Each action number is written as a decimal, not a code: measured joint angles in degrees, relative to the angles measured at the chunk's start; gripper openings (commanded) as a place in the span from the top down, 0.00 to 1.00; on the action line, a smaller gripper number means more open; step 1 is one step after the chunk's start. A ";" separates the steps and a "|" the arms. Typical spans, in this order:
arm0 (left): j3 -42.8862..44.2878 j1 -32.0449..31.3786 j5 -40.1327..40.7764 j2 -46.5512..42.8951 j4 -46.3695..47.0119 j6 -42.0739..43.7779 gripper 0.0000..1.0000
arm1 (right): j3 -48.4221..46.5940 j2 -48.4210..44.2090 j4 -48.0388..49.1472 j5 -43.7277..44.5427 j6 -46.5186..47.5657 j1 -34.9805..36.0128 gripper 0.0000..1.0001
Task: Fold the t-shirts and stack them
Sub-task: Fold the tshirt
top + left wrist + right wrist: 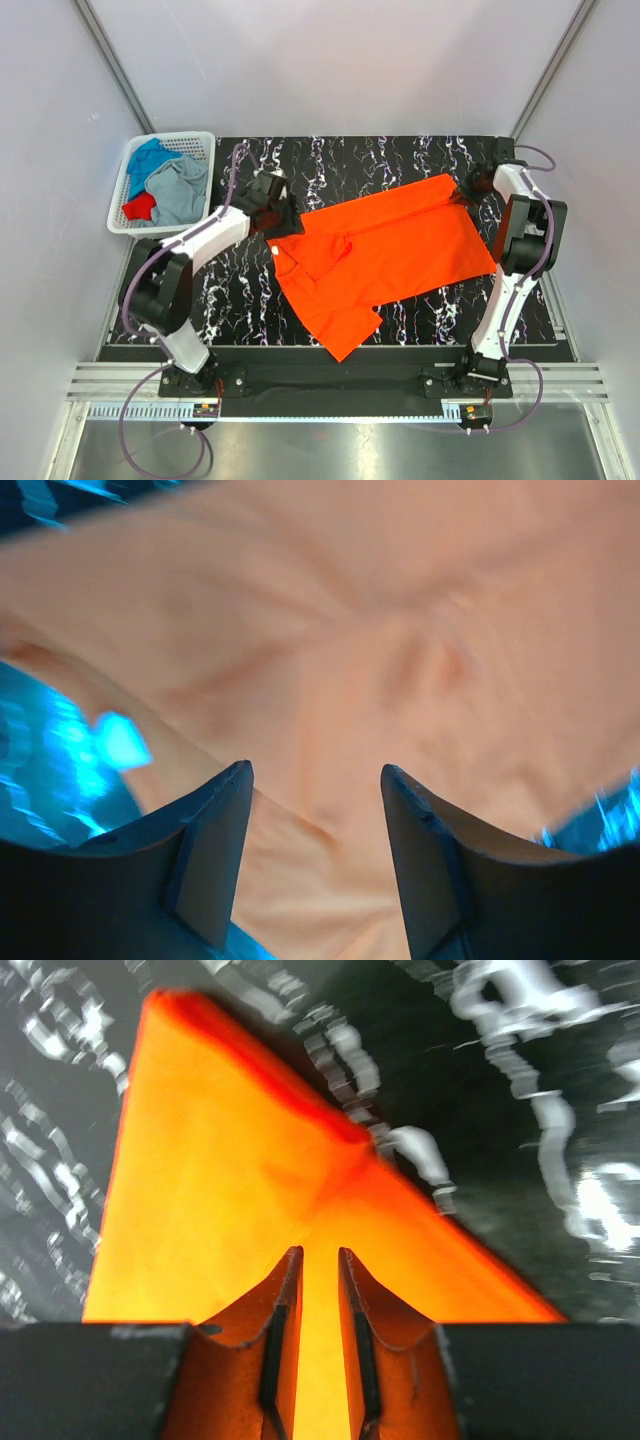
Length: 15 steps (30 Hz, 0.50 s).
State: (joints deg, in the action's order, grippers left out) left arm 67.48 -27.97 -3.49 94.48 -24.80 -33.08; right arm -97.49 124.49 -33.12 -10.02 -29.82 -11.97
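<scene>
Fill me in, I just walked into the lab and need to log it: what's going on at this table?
Two robot arms are working on an orange t-shirt spread loosely on the black marbled table, partly folded. The left end effector hangs open over the cloth by the collar. The right end effector sits at the shirt's far right corner, fingers nearly together, though a grip can't be confirmed. A blue shirt, a grey shirt and a red shirt wait in the white basket.

No legible text, label, brand or number anywhere in view.
</scene>
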 measured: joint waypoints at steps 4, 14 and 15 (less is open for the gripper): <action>0.39 5.62 1.66 5.42 -0.63 -0.46 0.42 | 0.00 0.09 1.07 -2.93 0.00 1.16 0.74; 7.67 7.30 7.96 16.41 -5.66 -1.84 0.45 | 5.66 0.57 5.46 -0.90 -2.21 1.42 0.74; 9.38 7.34 8.50 17.53 -6.03 -1.86 0.45 | 7.21 -0.13 6.97 -1.49 -3.65 1.22 0.74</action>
State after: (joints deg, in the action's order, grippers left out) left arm 76.86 -20.62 5.02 112.01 -30.83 -34.94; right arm -90.28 124.36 -26.15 -11.51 -33.47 -10.74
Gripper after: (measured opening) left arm 0.556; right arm 0.262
